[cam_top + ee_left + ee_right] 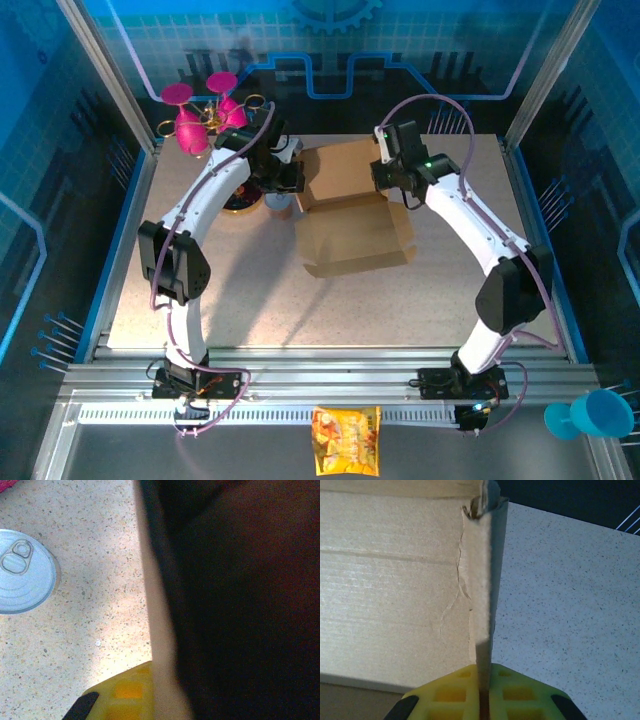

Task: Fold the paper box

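The paper box [355,225] is sitting on the desk [250,300], far centre, between both arms. At its upright right wall the right fingers [450,692] are pinching the cardboard edge; the left fingers [127,692] are clamping shut on the left wall.

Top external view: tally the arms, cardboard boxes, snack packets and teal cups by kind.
Arms: 2, left arm and right arm
Paper box: 1
Snack packet: 1
Teal cup: 1
Total: 5
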Robot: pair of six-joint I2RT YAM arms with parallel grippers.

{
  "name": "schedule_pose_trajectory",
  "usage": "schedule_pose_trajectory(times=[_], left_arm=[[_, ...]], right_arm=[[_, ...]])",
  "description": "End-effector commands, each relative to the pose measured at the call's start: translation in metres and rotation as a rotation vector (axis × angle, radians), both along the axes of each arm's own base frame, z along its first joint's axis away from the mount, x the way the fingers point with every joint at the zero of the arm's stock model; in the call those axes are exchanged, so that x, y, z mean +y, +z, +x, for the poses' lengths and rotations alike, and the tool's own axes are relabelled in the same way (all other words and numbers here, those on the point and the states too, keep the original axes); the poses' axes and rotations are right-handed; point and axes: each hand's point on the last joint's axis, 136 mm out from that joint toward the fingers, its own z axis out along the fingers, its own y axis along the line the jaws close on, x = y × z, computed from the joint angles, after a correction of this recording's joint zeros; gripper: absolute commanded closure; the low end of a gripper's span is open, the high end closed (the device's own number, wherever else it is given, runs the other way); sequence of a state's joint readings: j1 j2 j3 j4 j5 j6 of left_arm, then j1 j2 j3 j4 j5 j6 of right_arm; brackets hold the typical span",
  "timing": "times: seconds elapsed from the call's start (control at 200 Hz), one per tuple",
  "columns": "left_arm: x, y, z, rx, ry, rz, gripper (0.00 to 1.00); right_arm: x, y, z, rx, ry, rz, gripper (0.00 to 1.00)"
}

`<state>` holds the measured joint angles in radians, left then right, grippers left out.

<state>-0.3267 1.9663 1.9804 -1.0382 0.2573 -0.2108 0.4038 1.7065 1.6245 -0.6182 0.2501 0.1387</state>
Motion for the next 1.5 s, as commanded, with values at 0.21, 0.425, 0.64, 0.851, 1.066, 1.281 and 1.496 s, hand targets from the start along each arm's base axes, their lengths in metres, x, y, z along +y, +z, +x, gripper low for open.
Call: schedule_pose_trajectory(times=[0.21,0.425,0.64,0.851,1.066,1.281,1.496], left_arm=[[-0.021,0.029,-0.005,-0.044,-0.056,-0.074,1.00],[-0.022,0.029,-0.005,-0.041,-0.058,-0.077,1.00],[-0.022,0.029,-0.004,-0.041,-0.057,-0.077,1.00],[-0.022,0.030,-0.004,-0.042,-0.057,-0.078,1.00],[-0.020,0.031,-0.003,-0.037,-0.041,-0.074,1.00],[-0.014,0.027,0.000,-0.022,0.045,-0.022,1.00],[-0.003,0.016,0.005,0.000,0.152,0.066,1.00]], right_arm=[[0.014,0.003,0.011,0.038,0.044,0.064,0.83],[0.009,0.002,0.017,0.040,0.032,0.066,0.76],[0.003,0.006,0.024,0.035,0.020,0.081,0.71],[0.004,0.005,0.027,0.047,0.032,0.097,0.71],[-0.002,0.002,0.025,0.044,0.009,0.057,0.91],[-0.018,0.002,0.022,0.054,-0.091,-0.104,1.00],[-0.031,0.005,0.019,0.078,-0.188,-0.200,1.00]])
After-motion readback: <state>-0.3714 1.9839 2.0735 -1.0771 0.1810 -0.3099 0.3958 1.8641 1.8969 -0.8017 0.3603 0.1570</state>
